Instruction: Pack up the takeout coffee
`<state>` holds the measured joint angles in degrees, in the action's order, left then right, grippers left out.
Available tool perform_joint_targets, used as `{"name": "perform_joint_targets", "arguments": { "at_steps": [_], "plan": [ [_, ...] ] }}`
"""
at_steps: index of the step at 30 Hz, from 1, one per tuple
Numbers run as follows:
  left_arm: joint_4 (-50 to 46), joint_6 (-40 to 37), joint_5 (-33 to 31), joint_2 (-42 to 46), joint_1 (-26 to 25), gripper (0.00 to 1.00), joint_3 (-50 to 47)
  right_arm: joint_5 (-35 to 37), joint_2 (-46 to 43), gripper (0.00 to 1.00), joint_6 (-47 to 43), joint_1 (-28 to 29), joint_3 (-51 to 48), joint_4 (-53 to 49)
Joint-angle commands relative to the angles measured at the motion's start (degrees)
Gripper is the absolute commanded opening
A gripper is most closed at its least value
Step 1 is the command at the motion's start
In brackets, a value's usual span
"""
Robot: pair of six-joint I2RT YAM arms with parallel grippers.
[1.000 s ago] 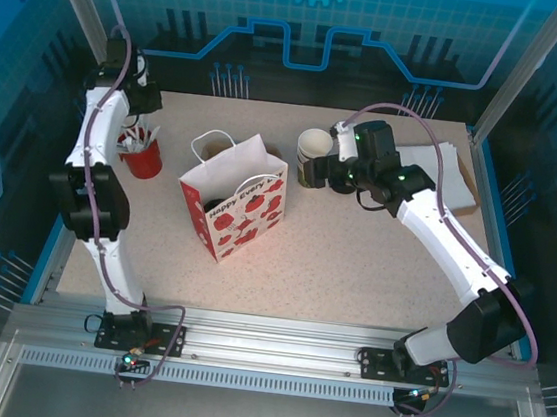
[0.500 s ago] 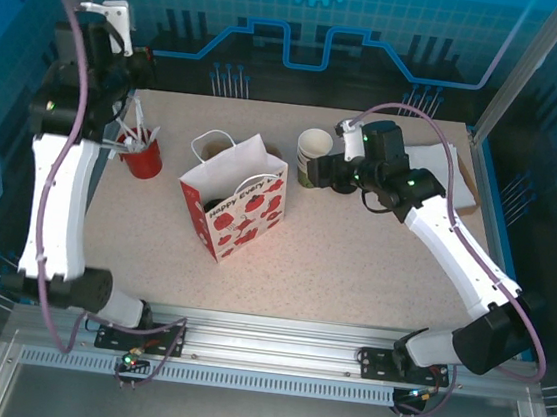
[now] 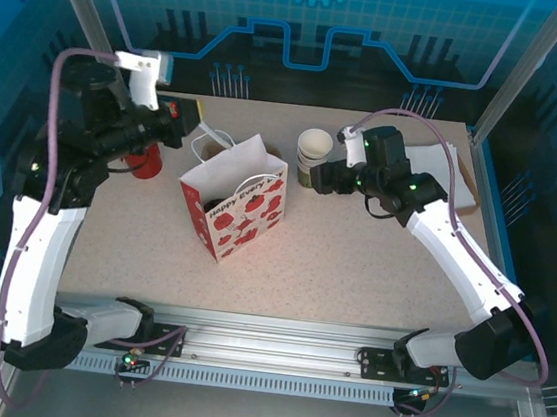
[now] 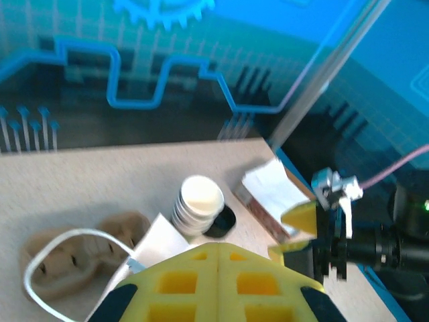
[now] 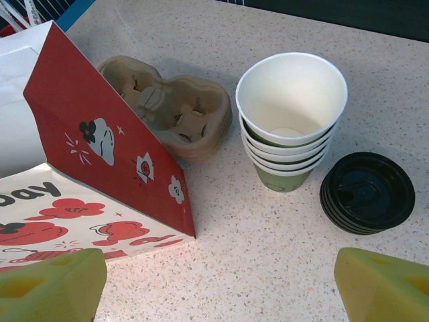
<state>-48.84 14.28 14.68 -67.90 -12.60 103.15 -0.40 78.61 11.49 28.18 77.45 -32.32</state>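
Top external: my left gripper (image 3: 183,123) is up at the far left of the table (image 3: 352,267), above the rim of one red cup (image 3: 145,163) holding utensils. One red-and-white bag (image 3: 244,205) stands mid-table. Takeout coffee (image 3: 211,204): I only get a dark round shape low inside the bag mouth. It looks like a black lid, but it's too small to make out the cup colours. My right gripper (image 3: 319,176) sits just beside one cup stack (image 3: 314,150), right of the bag.

Left wrist: left gripper (image 4: 218,258) is clenched, yellow fingers pressed together with a thin white stick between them. Past them I see the cup stack (image 4: 200,201), a lid stack (image 4: 222,220) touching its right side, one pulp carrier (image 4: 80,248), a white bag handle and one paper stack (image 4: 271,191).

Right wrist: right gripper (image 5: 216,285) is spread wide, one yellow finger in each lower corner with bare table between them, so it grasps nothing. Cup stack (image 5: 289,127) shows at least four nested lidless cups, cream above green. Lid stack (image 5: 365,191) is black and several deep, exact count unclear. Carrier (image 5: 171,111) lies behind the bag (image 5: 100,147), touching it.
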Motion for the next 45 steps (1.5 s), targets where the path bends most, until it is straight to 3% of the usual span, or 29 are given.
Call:
{"name": "perform_joint_targets", "arguments": {
  "at_steps": [1,13,17,20,24,29,36,45],
  "plan": [
    [1.43,4.23,8.15,-0.01,-0.47,0.0,-4.29,0.66,-1.92,0.89,-0.8,-0.16,-0.73,-0.86],
    [21.23,9.74,9.1,-9.99,-1.78,0.0,-21.46,1.55,-1.77,0.9,-0.52,-1.26,-2.12,-0.98],
    [20.29,8.62,9.18,-15.66,-1.99,0.07,-20.23,1.55,-1.45,0.9,-0.5,-1.93,-2.13,-1.17],
    [19.58,7.34,8.88,-16.34,-1.9,0.24,-18.6,1.59,-1.14,0.9,-0.49,-2.56,-1.89,-1.35],
    [18.26,5.46,7.23,-15.19,-1.68,0.36,-15.17,2.16,-0.56,0.9,-0.45,-4.23,-1.42,-1.66],
    [18.43,5.33,5.96,-11.43,-1.26,0.47,-11.27,2.68,1.16,0.9,0.31,-11.75,0.46,-2.4],
    [27.94,12.34,13.89,-4.56,-1.63,0.64,-15.29,5.52,9.87,0.89,4.21,-27.95,3.26,-1.44],
    [25.88,10.15,14.26,-1.92,-1.73,0.68,-20.18,14.28,28.59,0.87,4.34,-34.17,14.37,-5.7]
  ]
}}
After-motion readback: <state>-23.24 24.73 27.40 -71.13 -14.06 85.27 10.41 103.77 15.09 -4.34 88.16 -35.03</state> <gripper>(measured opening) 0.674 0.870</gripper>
